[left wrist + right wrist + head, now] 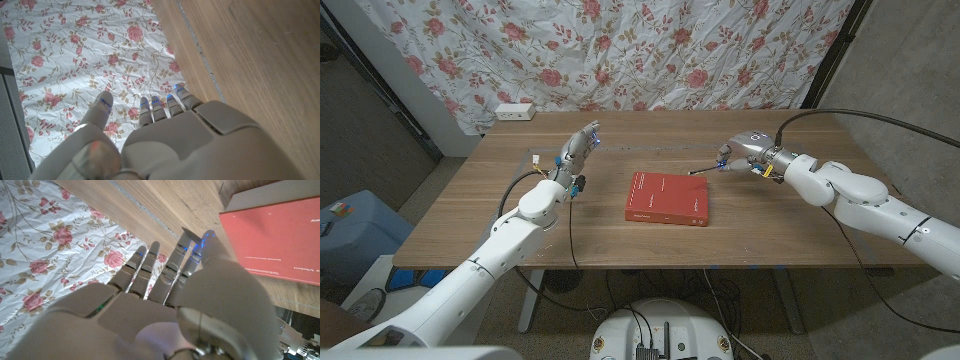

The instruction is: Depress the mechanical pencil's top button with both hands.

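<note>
- Right hand: fingers pinch a pencil at 2 o'clock of the red book.
- Left hand: fingers apart, holding nothing, at 10 o'clock of the book, well above the surface.

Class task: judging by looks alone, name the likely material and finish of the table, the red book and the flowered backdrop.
Table: wood or wood-look laminate, matt, with visible grain lines.
Red book: probably card or paper cover, smooth, with pale page edges showing in the right wrist view.
Flowered backdrop: thin cloth, matt; it hangs in creases and wrinkles.
</note>
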Controlling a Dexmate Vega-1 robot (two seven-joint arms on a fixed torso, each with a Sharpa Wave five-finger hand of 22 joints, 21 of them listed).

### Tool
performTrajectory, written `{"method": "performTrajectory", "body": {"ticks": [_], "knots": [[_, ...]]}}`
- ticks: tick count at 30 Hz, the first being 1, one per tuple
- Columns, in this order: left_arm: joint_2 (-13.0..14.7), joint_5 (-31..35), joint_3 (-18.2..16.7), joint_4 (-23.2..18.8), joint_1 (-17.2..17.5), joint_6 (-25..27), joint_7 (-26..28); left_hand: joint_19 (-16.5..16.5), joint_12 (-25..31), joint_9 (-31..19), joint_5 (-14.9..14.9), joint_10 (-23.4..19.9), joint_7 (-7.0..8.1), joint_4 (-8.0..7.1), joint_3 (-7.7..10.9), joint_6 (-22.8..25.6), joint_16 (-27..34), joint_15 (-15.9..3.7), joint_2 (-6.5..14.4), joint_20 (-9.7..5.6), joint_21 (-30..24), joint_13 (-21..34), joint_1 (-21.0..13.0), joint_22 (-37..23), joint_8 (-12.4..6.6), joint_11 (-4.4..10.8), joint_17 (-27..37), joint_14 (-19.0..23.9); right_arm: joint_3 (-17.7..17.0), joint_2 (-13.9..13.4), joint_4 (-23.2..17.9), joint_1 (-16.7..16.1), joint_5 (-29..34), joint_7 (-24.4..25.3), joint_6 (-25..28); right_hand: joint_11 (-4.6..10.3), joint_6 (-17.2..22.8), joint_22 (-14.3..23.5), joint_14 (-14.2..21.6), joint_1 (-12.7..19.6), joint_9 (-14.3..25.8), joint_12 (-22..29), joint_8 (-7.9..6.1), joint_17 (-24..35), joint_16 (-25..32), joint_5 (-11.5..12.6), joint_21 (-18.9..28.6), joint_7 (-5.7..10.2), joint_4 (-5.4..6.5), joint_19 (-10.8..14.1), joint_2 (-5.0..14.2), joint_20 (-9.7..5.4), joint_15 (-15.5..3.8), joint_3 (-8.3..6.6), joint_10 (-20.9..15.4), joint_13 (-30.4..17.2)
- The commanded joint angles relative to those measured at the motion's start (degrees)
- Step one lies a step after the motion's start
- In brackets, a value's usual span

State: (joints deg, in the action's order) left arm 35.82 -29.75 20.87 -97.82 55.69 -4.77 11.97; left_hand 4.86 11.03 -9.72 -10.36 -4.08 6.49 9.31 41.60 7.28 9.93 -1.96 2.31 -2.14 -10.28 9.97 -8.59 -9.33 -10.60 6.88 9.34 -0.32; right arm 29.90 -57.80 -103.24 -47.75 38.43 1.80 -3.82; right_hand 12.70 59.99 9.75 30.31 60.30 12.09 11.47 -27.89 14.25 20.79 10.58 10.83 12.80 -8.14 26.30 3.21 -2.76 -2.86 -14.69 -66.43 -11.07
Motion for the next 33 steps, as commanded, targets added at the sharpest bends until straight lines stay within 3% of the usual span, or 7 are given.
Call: {"method": "performTrajectory", "body": {"ticks": [1,5,16,33], "knots": [[1.5,-1.6,1.1,0.2,-2.5,0.6,-6.1,-0.7,-0.2,-0.2,0.4,0.2,2.66,1.53,-0.16,0.0,-0.1,-5.52,-1.1,-2.52,0.0,0.1,-2.1,-0.2,-0.4,1.06,0.2,-0.8,-1.4,0.9,0.3,-0.9,-5.1,2.0,-0.1,-0.01,0.4,0.1,0.4,0.2,0.2,0.0,-0.34,0.2,0.4,0.0,0.6,-0.07,-0.04,0.5,0.57,-3.23,-8.8,0.16,-0.7,-0.2],[1.3,-2.2,2.1,1.6,-4.1,0.0,-9.3,-1.3,-0.3,-0.2,0.3,0.9,4.72,1.77,-0.38,0.3,-0.1,-5.57,-2.3,-2.68,0.1,0.1,-3.5,-0.2,-0.59,2.45,0.2,-1.5,-1.2,1.3,1.4,-0.2,-6.1,2.7,-1.6,-0.03,0.5,0.1,0.4,0.1,0.2,0.1,-0.33,0.2,0.5,0.0,0.6,-0.08,-0.06,0.5,0.6,-3.26,-8.8,0.26,-0.9,-0.2],[1.0,-1.9,4.2,4.4,-7.8,-1.3,-14.6,-1.9,-0.1,-0.3,0.4,1.1,5.32,1.7,-1.24,-0.6,0.1,-5.97,-5.3,-2.87,-0.1,0.1,-6.0,-0.2,-0.64,4.65,0.2,-2.2,-1.6,3.0,3.4,1.1,-11.7,1.9,-3.7,-0.02,0.6,0.1,0.4,0.0,0.1,0.0,-0.31,0.2,0.6,0.0,0.6,-0.1,-0.09,0.6,0.64,-3.33,-8.74,0.52,-1.1,-0.2],[1.5,6.8,7.5,3.1,-10.7,-1.1,-12.5,-0.2,0.3,-0.3,0.4,-2.4,5.43,0.95,-1.57,4.4,0.5,-6.63,-4.7,-2.65,-0.5,0.1,-9.5,-0.2,-2.01,5.35,0.2,-0.3,-2.5,4.0,2.9,0.4,-17.4,0.6,0.5,-0.03,0.6,0.1,0.4,0.2,0.0,-0.1,-0.17,0.3,0.9,-0.1,0.6,-0.13,-0.28,0.7,0.81,-3.39,-8.93,0.79,-1.3,-0.2]]}}
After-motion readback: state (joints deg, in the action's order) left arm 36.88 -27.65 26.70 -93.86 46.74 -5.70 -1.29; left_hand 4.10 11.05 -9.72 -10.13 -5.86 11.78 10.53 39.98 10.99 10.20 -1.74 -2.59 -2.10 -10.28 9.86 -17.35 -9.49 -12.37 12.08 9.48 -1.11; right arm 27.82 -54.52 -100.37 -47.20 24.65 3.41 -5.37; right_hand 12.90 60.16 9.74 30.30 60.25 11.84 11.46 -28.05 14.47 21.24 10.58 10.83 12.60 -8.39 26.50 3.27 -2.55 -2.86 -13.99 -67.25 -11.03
